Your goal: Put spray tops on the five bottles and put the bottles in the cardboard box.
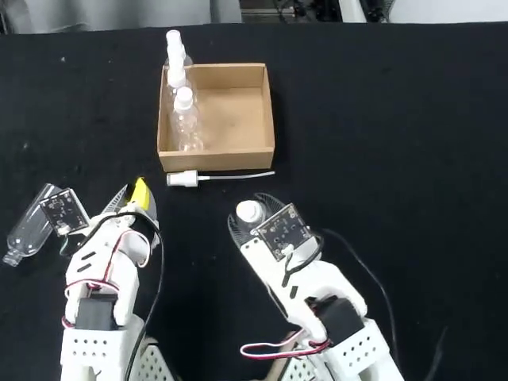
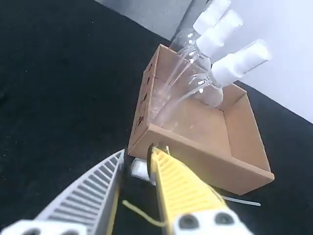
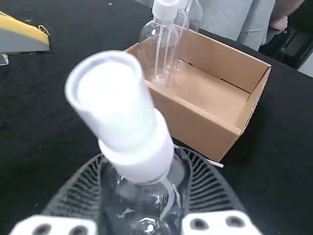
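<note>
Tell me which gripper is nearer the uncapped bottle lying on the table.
Left. The left gripper sits close beside the uncapped bottle; the right gripper, holding a capped bottle, is farther off, beyond the left one.

The table (image 1: 413,111) is matt black from edge to edge. Beyond its far edge hangs a grey cloth (image 1: 119,12), then a tangle of dark cables (image 1: 298,9), then a pale wall (image 1: 444,9).
</note>
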